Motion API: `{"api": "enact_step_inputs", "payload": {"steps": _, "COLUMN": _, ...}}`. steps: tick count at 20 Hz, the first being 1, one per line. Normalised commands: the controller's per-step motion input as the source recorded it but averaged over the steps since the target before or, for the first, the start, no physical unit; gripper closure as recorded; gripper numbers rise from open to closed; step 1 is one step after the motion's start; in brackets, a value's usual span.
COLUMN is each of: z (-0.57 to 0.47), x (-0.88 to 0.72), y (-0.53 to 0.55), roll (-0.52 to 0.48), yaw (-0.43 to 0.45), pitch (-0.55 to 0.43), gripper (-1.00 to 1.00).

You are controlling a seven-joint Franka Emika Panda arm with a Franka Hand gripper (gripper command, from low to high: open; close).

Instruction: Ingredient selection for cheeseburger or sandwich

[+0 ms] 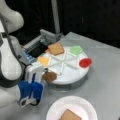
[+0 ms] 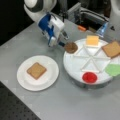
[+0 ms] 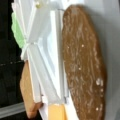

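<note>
- Your blue-and-white gripper (image 2: 60, 41) sits at the rim of the round white divided tray (image 2: 75, 72), right beside the dark brown round patty (image 2: 71, 47); its fingers are spread, not closed on anything.
- That patty lies flat at the tray's edge; in the wrist view its surface (image 3: 85, 65) looks matte and speckled with pale flecks.
- Around the tray's rim lie a yellow cheese square (image 2: 92, 40), a tan-brown square bread slice (image 2: 111, 49), a wavy-edged green lettuce piece (image 2: 114, 69) and a glossy red round slice (image 2: 89, 77).
- Raised white ribs split the tray into wedges like spokes.
- A second tan-brown bread slice (image 2: 36, 70) already lies alone on the white round plate (image 2: 25, 80), which stands apart from the tray.
- You will find no readable writing anywhere.
- The worktop (image 2: 75, 105) is smooth grey, with dark surroundings behind.
</note>
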Motion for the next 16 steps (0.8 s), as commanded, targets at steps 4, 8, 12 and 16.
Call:
{"api": "enact_step_inputs", "payload": {"steps": 4, "z": -0.10, "x": 0.13, "y": -0.01, "roll": 0.224, "yaw": -0.009, "pitch": -0.113, "gripper": -1.00}}
{"api": "enact_step_inputs", "payload": {"steps": 8, "z": -0.09, "x": 0.12, "y": -0.01, "roll": 0.210, "yaw": -0.032, "pitch": -0.105, "gripper": -1.00}}
{"api": "enact_step_inputs", "payload": {"steps": 12, "z": -0.06, "x": 0.09, "y": 0.02, "roll": 0.196, "yaw": -0.049, "pitch": -0.095, "gripper": -1.00}}
{"api": "enact_step_inputs", "payload": {"steps": 16, "z": -0.04, "x": 0.08, "y": 0.04, "roll": 0.184, "yaw": -0.059, "pitch": -0.088, "gripper": -1.00}}
